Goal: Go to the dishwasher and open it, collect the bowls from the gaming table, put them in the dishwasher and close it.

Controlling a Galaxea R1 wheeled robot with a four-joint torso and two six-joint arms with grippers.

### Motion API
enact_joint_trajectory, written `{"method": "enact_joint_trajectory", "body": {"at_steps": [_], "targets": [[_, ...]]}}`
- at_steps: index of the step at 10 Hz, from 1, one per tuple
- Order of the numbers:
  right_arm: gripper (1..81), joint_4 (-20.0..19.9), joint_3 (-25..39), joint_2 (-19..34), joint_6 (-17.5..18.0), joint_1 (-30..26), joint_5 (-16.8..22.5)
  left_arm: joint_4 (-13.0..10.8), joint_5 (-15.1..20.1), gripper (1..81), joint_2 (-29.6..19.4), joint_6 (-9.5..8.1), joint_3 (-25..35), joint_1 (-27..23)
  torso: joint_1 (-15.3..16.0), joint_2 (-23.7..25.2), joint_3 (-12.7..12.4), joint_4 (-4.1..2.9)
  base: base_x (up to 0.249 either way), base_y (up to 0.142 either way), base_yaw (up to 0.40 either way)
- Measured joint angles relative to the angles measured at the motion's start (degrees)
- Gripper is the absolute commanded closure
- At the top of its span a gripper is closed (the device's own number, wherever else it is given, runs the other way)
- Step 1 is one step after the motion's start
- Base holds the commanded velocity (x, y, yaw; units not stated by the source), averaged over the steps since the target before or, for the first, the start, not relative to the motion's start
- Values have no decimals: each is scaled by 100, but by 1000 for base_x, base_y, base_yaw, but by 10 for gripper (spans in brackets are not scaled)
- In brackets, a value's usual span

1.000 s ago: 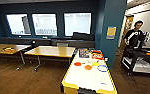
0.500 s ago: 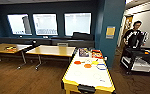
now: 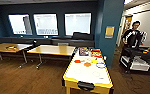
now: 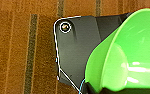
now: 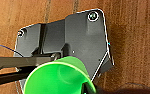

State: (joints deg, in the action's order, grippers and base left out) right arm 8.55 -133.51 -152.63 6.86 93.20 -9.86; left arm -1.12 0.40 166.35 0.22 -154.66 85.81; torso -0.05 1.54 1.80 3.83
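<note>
- Gaming table [image 3: 91,75]: white top, bright yellow edge. In the head view it runs from picture centre toward 6 o'clock, a little to the right, with its near end closest to us.
- Bowls on that table, grouped around its middle: a red-orange bowl [image 3: 77,61], an orange bowl [image 3: 87,64] at 4 o'clock from it, a yellow bowl [image 3: 94,61] at 1 o'clock from the orange one, and a blue-rimmed bowl [image 3: 100,65] at 4 o'clock from the yellow one. They lie near one another; we cannot tell whether any touch.
- Far end of the table, 12 o'clock from the bowls: two flat colourful boxes [image 3: 84,51] side by side.
- Left wrist view: a lime green bowl [image 4: 126,57] shows large and tilted, in front of the robot's dark plate [image 4: 76,45], with wood-plank floor [image 4: 16,50] beneath.
- Right wrist view: a second green bowl shape [image 5: 58,77] shows large, rim toward the camera. We cannot tell if it is the same dish.
- Left gripper and right gripper: we cannot tell whether either is open or clamped, or which one carries the green dish.
- Surroundings, head view: wooden-topped tables [image 3: 52,50] at 9 to 10 o'clock of the gaming table; bright windows [image 3: 46,24] at 11 o'clock; teal pillar [image 3: 111,15] with a yellow sign [image 3: 109,31] at 1 o'clock.
- A person [image 3: 133,35] stands at 2 o'clock, beyond the pillar, beside dark equipment [image 3: 138,56].
</note>
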Motion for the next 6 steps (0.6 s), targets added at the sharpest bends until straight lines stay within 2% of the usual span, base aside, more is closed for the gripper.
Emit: {"method": "enact_joint_trajectory", "body": {"at_steps": [6], "targets": [[811, 10, -52, 1, 2, 18, -17, -2, -10, 811, 21, 0, 0, 21, -2, 0, 0, 0, -110, 0, 0]]}}
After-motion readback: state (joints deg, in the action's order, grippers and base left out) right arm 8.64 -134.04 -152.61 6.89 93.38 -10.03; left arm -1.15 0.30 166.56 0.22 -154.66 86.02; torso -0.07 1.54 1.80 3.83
